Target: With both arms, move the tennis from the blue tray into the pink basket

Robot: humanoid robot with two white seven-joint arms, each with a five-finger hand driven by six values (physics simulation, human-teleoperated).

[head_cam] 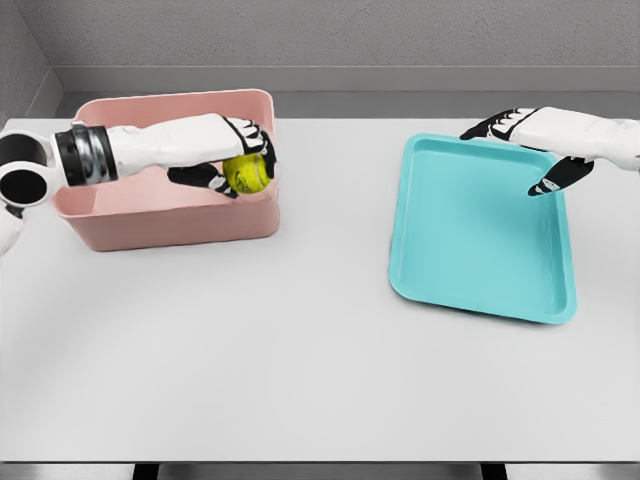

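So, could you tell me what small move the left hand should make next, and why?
Probably open the fingers: the left hand holds the tennis ball over the pink basket, so releasing should drop it inside. The blue tray is already empty.

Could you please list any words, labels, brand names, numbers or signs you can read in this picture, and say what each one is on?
None: no readable text anywhere.
Yellow-green tennis ball in the left hand: any marking too blurred to read.
Pink plastic basket, turquoise-blue plastic tray, white table: plain.
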